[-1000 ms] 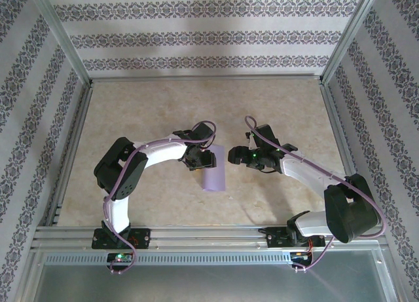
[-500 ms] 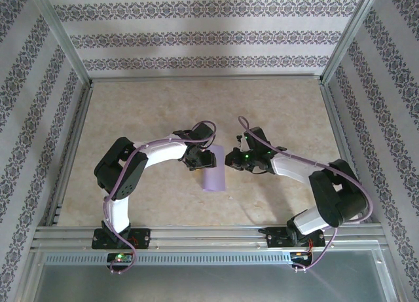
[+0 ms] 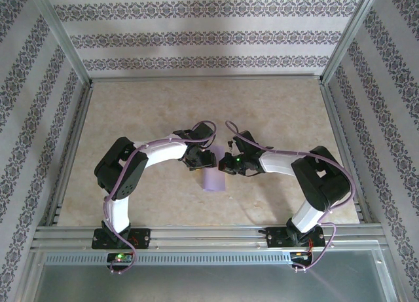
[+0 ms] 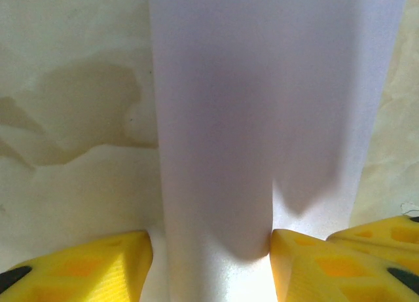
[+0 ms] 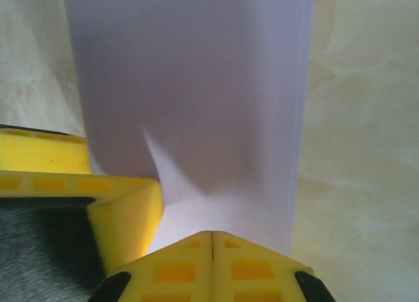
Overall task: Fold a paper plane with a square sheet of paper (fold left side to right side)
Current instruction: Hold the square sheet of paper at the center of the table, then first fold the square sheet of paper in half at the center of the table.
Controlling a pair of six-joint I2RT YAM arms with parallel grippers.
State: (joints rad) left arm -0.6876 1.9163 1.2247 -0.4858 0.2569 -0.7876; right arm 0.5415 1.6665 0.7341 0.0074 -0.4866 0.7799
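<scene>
1. At the near edge of the worktop (image 3: 144,112), locate the aluminium rail (image 3: 209,235). It carries both arm bases.

2. Just beyond the rail, near the middle, find the square sheet of paper (image 3: 213,181). It lies flat on the worktop, folded into a narrow lavender strip that runs from near to far. Its near end lies bare. Its middle sits under the two tools.

3. Check the left tool (image 3: 203,164), which reaches in from the left over the strip's middle. In the left wrist view, the tool (image 4: 209,269) stands at a moderate width with nothing clamped.
   - One of its yellow fingers (image 4: 85,269) stands just beside the paper's (image 4: 262,86) long edge, and the other stands over the paper.
   - You cannot tell whether the pads press down.
   - The right tool's yellow finger (image 4: 380,243) shows just beside it.

4. Check the right tool (image 3: 222,166), which comes in from the right, just beside the left tool. In the right wrist view, this tool (image 5: 213,246) is closed tip to tip.
   - The closed tip sits over the middle of the paper (image 5: 196,73).
   - A finger of the left tool (image 5: 124,213) lies close alongside.
   - One long edge of the strip shows stacked layers.

5. Beyond the tools, the beige worktop runs to the patterned wall (image 3: 209,33).
</scene>
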